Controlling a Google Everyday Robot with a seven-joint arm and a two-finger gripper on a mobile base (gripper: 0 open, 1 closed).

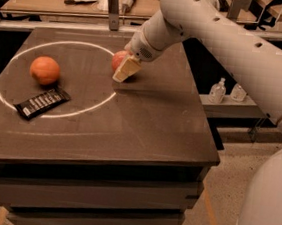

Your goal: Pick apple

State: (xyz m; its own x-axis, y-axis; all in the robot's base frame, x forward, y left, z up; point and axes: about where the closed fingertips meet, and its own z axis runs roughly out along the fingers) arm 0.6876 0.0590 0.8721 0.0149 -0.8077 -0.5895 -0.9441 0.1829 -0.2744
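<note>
Gripper down at the apple, far edge of the marked circle

I had the gripper (121, 72) low over the dark table (144, 130), its tan tip pressed against the right side of the apple (118, 59); whether it actually held the fruit I could not tell. The apple sat on the table on the right arc of the white circle (73, 42). Well to the left, inside the circle, lay an orange (45, 70), with a dark-wrapped snack bar (42, 102) just in front of it. The white arm (229, 38) came in from the upper right.
</note>
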